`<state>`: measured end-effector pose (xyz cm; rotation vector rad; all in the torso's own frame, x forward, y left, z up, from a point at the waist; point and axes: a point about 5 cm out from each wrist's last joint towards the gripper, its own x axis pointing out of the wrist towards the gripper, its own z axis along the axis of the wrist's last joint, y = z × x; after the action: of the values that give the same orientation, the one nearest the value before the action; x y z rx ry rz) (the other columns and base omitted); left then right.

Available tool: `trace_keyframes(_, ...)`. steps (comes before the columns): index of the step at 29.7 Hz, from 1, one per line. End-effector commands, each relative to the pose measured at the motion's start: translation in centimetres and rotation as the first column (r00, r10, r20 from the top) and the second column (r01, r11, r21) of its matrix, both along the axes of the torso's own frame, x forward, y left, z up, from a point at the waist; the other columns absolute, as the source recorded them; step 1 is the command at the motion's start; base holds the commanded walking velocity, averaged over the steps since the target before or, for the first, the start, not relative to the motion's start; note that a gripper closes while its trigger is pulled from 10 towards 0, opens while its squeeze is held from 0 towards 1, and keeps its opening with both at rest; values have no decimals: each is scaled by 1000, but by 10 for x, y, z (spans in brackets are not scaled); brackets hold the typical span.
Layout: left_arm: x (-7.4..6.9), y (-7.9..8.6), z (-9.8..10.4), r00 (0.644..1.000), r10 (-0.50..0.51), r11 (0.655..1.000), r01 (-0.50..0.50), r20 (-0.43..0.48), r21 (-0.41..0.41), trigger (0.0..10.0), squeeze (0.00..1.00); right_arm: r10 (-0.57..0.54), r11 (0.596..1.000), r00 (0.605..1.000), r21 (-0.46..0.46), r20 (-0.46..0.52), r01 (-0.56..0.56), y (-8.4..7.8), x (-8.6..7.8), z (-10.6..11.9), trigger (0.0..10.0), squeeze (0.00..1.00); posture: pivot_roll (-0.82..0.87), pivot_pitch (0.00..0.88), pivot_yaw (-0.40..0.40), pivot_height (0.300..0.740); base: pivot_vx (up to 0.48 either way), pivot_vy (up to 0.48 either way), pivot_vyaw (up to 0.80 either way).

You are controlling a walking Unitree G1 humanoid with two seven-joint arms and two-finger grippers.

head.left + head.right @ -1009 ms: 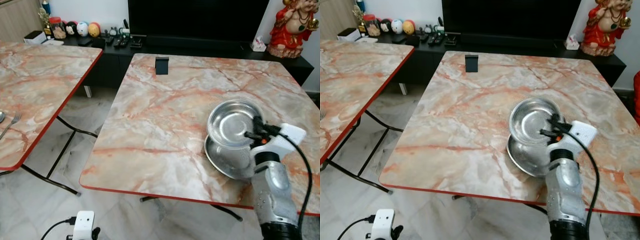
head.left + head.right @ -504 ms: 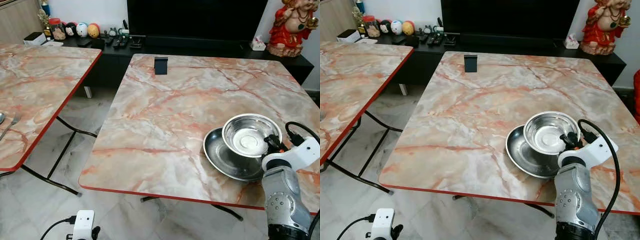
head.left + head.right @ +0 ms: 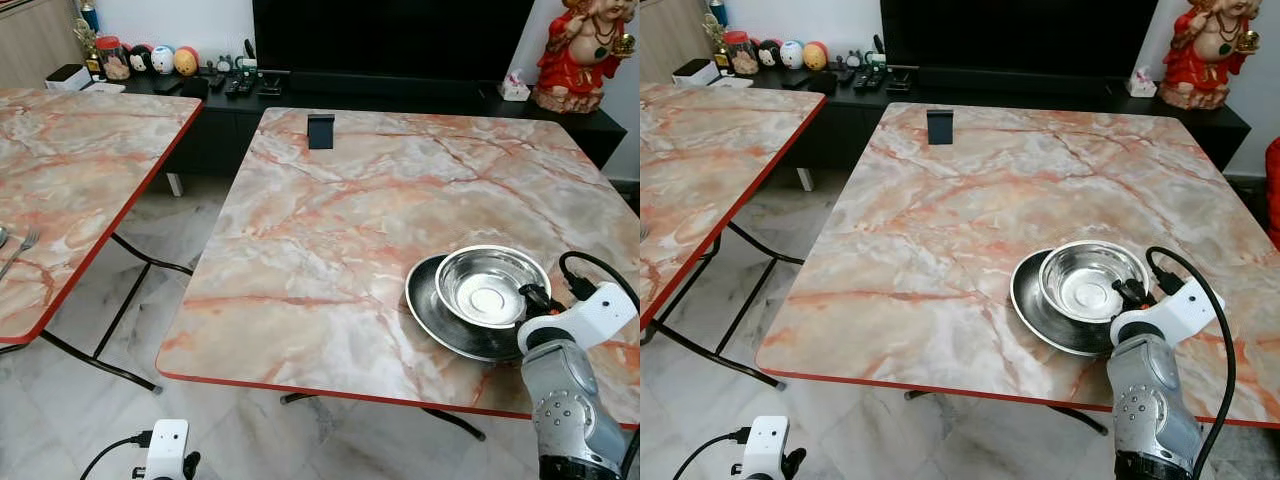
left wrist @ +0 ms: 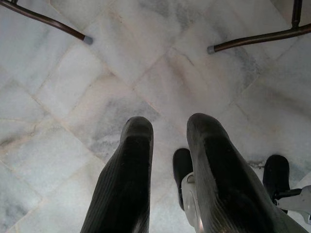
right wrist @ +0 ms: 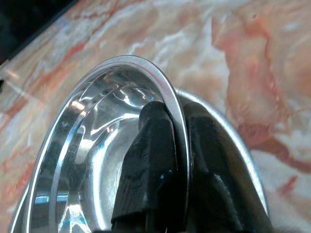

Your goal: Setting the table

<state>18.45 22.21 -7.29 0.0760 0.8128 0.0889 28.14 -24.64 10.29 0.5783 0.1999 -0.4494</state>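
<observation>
A shiny steel bowl (image 3: 490, 288) is held just above a wider steel plate (image 3: 432, 310) near the front right corner of the marble table (image 3: 330, 230). My right gripper (image 3: 530, 297) is shut on the bowl's near right rim. In the right wrist view one finger (image 5: 150, 155) lies inside the bowl (image 5: 87, 145) and the other outside it, over the plate (image 5: 240, 143). My left gripper (image 4: 167, 131) hangs idle over the tiled floor, its two fingers slightly apart with nothing between them.
A small black stand (image 3: 321, 131) sits at the table's far edge. A second marble table (image 3: 90, 160) to the left carries a fork (image 3: 20, 248). Behind are a dark TV cabinet (image 3: 400, 95) and a red statue (image 3: 580, 55). A floor gap separates the tables.
The bowl, held tilted above the plate a second ago, has moved right and come down close over the plate, still in my right gripper. The left arm has not moved.
</observation>
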Motion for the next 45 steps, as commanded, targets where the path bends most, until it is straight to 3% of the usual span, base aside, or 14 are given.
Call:
trace_keyframes(1,-1,2,0,1000,7,1000,-7,-2,-1,10000,0,7,1000,1000,-15,8,-7,0,0,5,10000,0,-2,0,-30,724,0,0,0)
trace_keyframes(21,-1,3,0,1000,9,1000,-9,-3,0,10000,0,71,998,997,5,-11,-70,11,1,-4,10000,0,2,0,-30,724,0,0,0)
trace_keyframes(36,-1,2,0,1000,8,1000,-8,-1,1,10000,0,92,995,995,-43,-42,-94,12,1,-7,10000,0,3,0,-28,724,0,0,0)
trace_keyframes(37,-1,2,0,1000,8,1000,-8,-1,2,10000,0,96,994,994,-45,-44,-98,12,1,-7,10000,478,3,0,-27,724,0,0,0)
trace_keyframes(38,-1,2,0,1000,8,1000,-8,-2,2,10000,0,97,994,994,-47,-45,-99,13,1,-7,10000,655,3,0,-27,724,0,0,0)
trace_keyframes(43,-1,3,0,1000,8,1000,-8,-1,2,10000,0,105,991,992,-78,-71,-110,13,1,-9,10000,592,4,0,-26,724,0,0,0)
trace_keyframes(44,-1,3,0,1000,8,1000,-8,-2,3,10000,0,112,988,991,-94,-80,-119,14,1,-9,10000,376,3,0,-25,724,0,0,0)
trace_keyframes(45,-1,3,0,1000,8,1000,-8,-2,3,10000,0,112,988,991,-94,-80,-119,14,1,-9,10000,376,3,0,-25,724,0,0,0)
